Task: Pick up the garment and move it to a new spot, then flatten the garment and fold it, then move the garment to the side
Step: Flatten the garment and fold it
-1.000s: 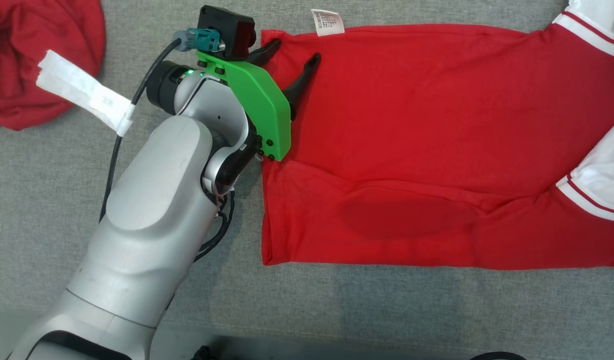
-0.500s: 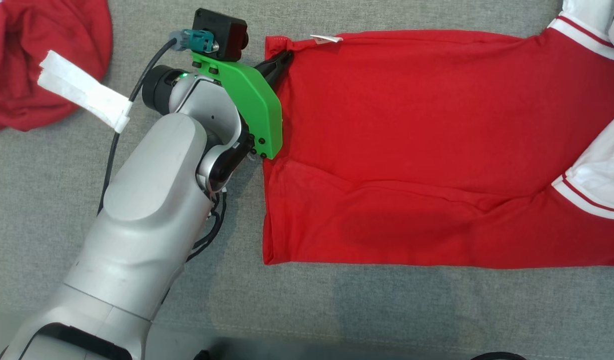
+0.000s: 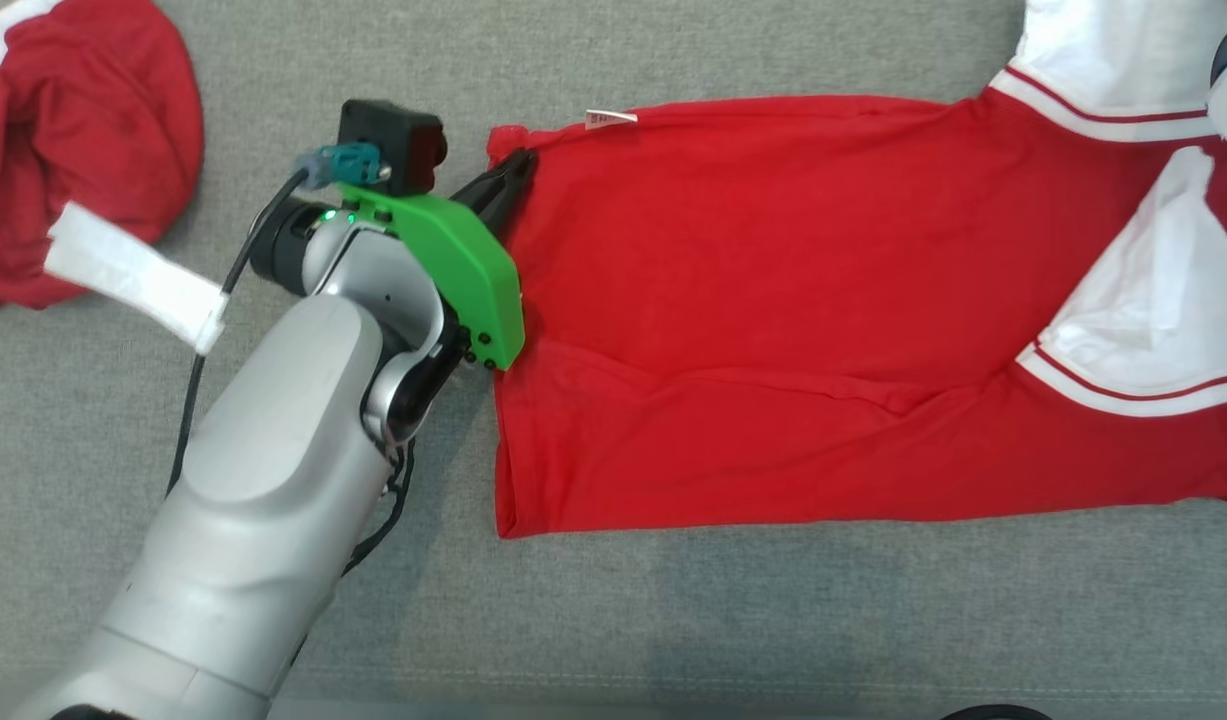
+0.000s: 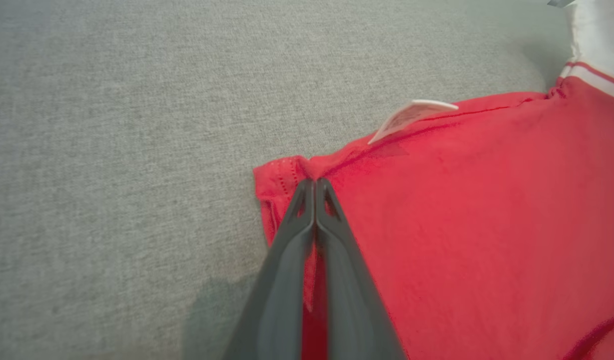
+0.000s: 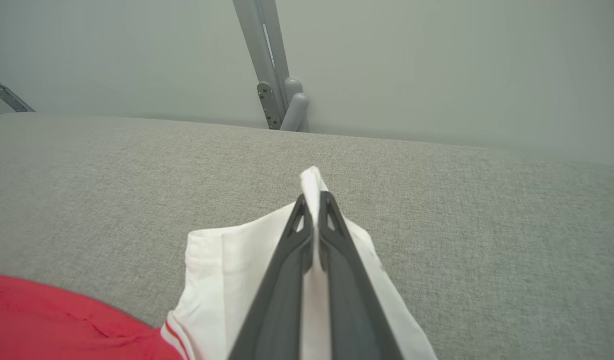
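Spread flat on grey fabric surface: red T-shirt with white sleeves, running from centre out to 3 o'clock in head view. At its 10 o'clock corner, left gripper, fingers pressed together on the hem, red cloth bunched at the tips. Just beside that corner, toward 1 o'clock from the tips in left wrist view, white care label standing up off the seam. In right wrist view, right gripper clamped on a white sleeve edge, a sliver of white cloth poking past the tips at 12 o'clock. Beside the shirt's left edge, green wrist bracket. Crumpled at 10 o'clock of head view, well apart, second red garment. Beyond the surface at 12 o'clock in right wrist view, grey metal strut.
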